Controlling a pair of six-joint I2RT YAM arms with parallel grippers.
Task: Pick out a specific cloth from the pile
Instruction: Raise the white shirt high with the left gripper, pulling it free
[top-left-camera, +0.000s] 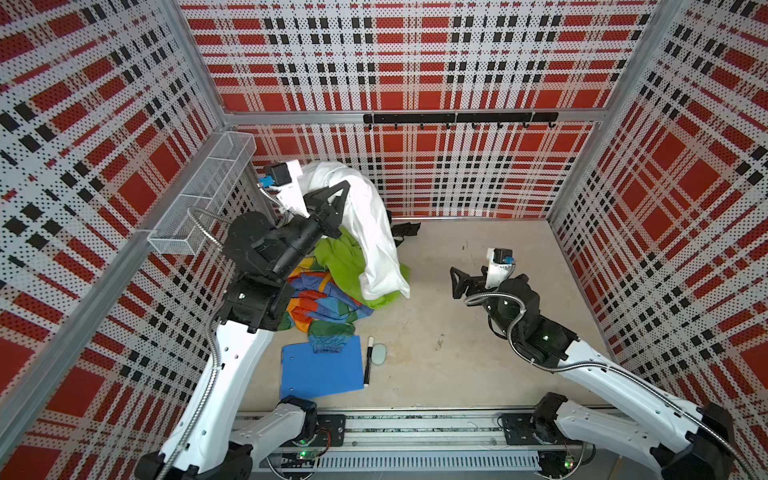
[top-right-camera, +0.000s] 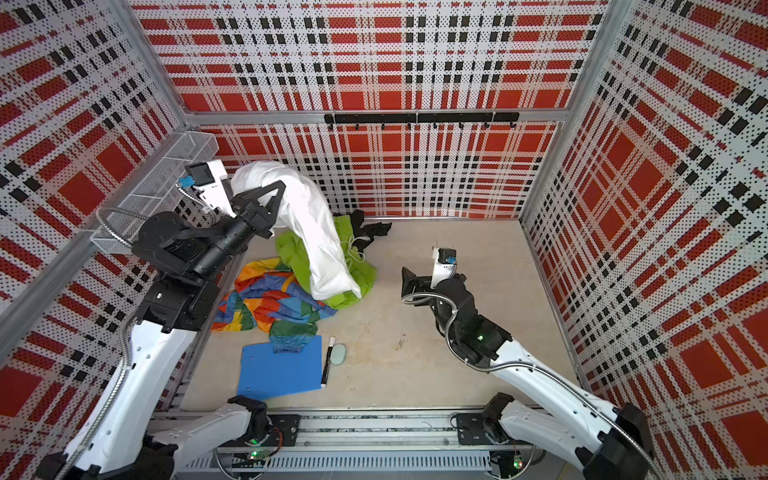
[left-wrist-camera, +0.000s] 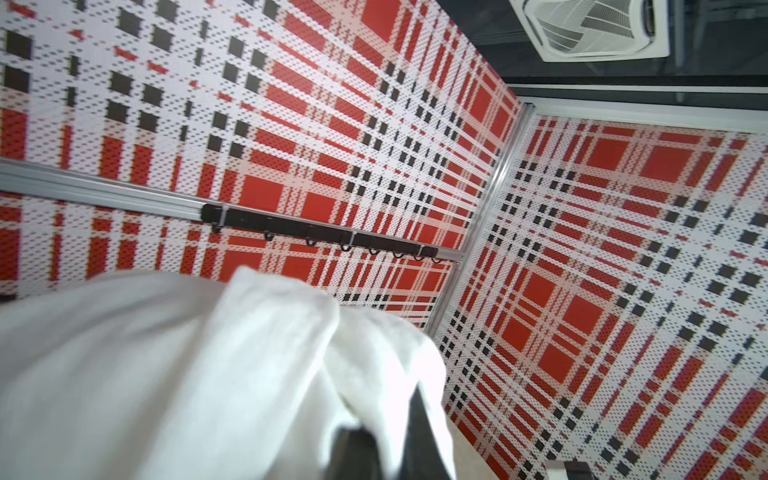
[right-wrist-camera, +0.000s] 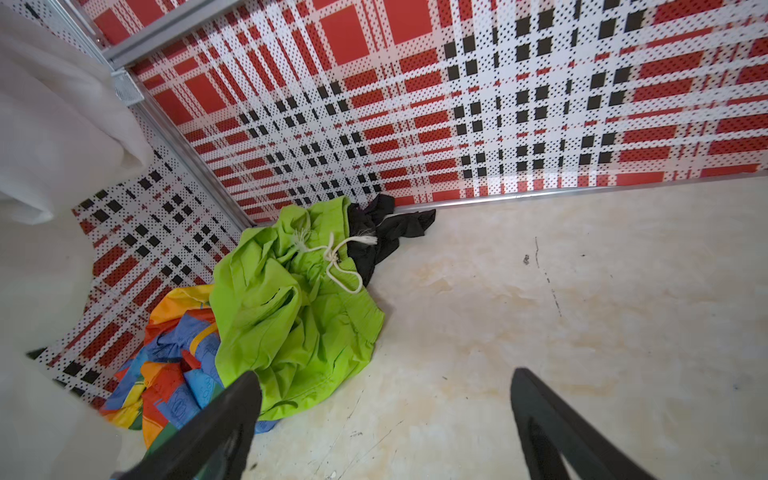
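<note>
Pinching the top end of the cloth (top-left-camera: 374, 232) tight, the left gripper (top-left-camera: 344, 189) holds it high, so it hangs long with its low end over the pile (top-left-camera: 328, 291), near the empty, wide-open right gripper (top-left-camera: 456, 283).

Count, fabrics, five: one white cloth (top-left-camera: 372, 232), one lime-green garment (top-left-camera: 336, 257), one black garment (top-left-camera: 407, 228), one rainbow fabric (top-left-camera: 318, 299), one teal knit (top-left-camera: 330, 340). One blue folder (top-left-camera: 324, 374), one marker (top-left-camera: 368, 365), one oval disc (top-left-camera: 379, 353), one wire basket (top-left-camera: 208, 195).
</note>
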